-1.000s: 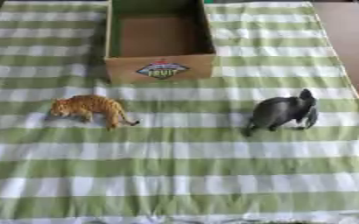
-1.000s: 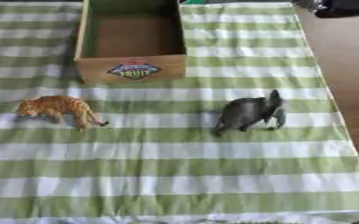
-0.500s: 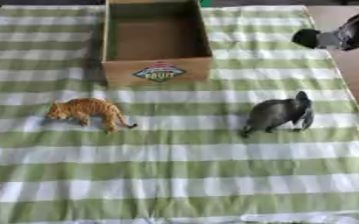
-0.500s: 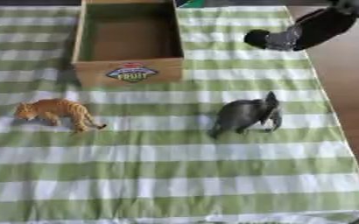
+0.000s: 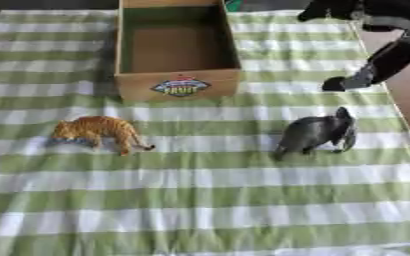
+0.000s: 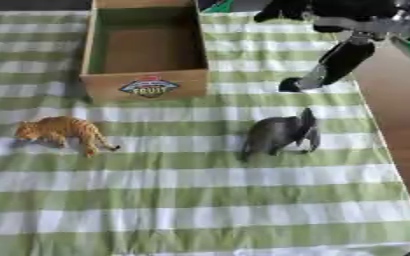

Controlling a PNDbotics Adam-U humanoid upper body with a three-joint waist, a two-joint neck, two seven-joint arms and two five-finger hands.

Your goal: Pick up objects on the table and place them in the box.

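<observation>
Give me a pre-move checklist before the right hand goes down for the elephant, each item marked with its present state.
1. Elephant upright on the striped cloth, nothing touching it: ok.
2. Right hand above and behind the elephant, not in contact with it: ok.
3. Right hand fingers spread enough to take the elephant: ok.
4. Box open at the top, with nothing seen inside: ok.
5. Tiger standing apart to the left, away from the path from elephant to box: ok.
6. Left hand out of the way: cannot tell, it shows in neither view.
</observation>
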